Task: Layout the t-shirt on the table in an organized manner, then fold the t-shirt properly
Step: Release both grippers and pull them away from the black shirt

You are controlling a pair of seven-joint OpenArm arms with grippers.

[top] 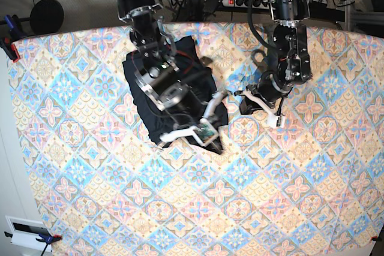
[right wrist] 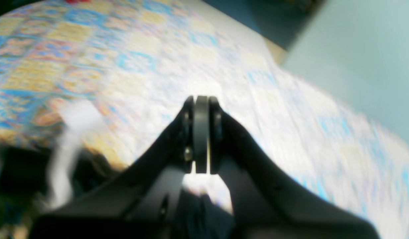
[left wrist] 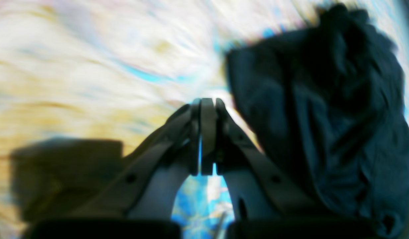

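Two arms work over the patterned desk point(top: 90, 184); near the front it lies bare. We see the right gripper point(top: 207, 130) with fingers pressed together, empty, over the lower edge of the t-shirt point(top: 150, 103); the left gripper point(top: 247, 95) is likewise closed on nothing, just beside the cloth. Farther back the black shirt lies crumpled, left of centre. We judge it light, limp, prone to bunching; best pinched at hem corners or shoulders.
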